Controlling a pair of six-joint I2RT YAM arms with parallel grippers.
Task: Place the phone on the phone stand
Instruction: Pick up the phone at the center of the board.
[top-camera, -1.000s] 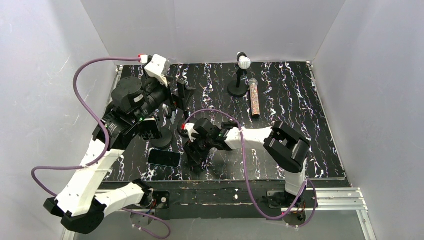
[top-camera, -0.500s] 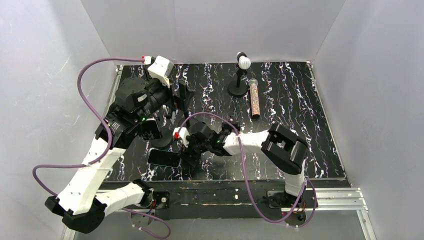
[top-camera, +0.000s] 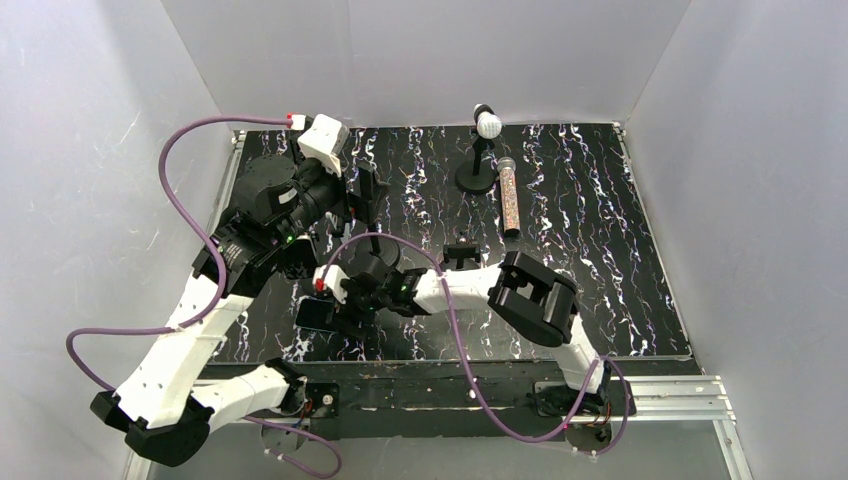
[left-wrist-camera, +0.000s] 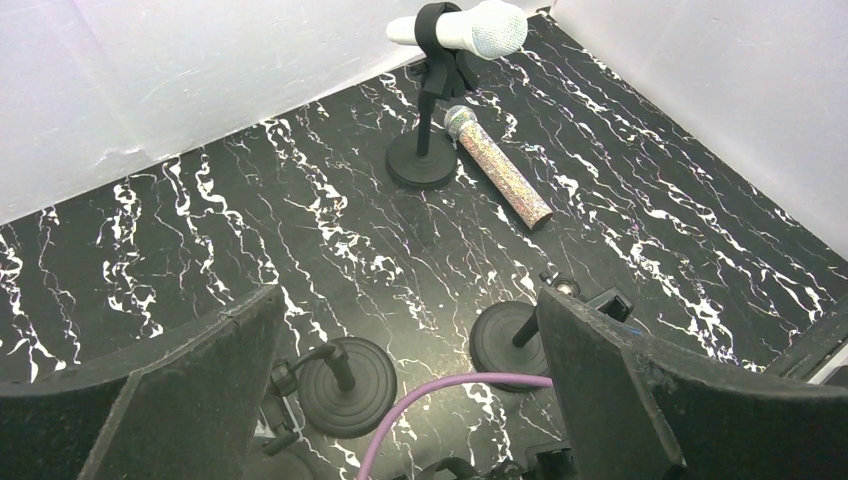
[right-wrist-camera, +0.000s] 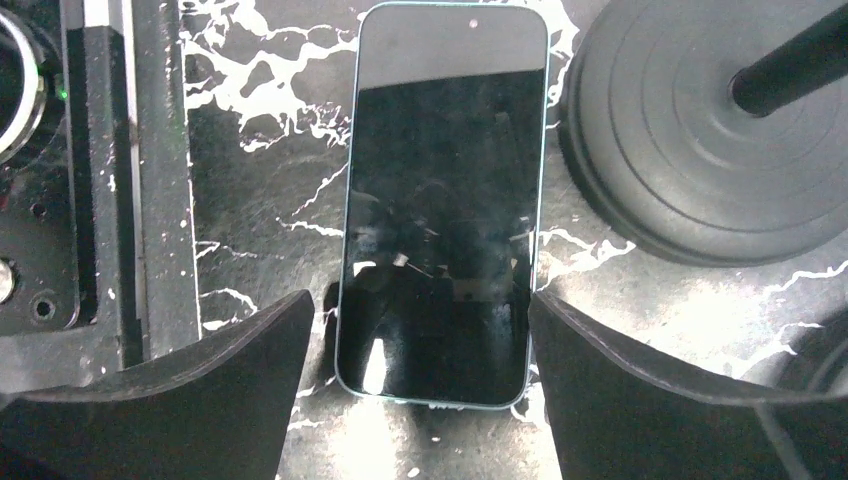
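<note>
One glossy rounded-rectangle phone (right-wrist-camera: 440, 200), marbled black table (right-wrist-camera: 262, 245).

A black desk (top-camera: 600, 270) veined with white carries a small black stand (top-camera: 476, 176) with a round base, set near the far edge. A white microphone (top-camera: 488, 124) sits clipped in its top. Just beside the base a glittery microphone (top-camera: 509, 200) lies flat, its head nearest the base. Plain white walls (top-camera: 430, 60) enclose three sides.

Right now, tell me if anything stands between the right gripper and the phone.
Nothing visible does. The right gripper is open, a finger on each side of the phone, which lies flat on the table.
</note>
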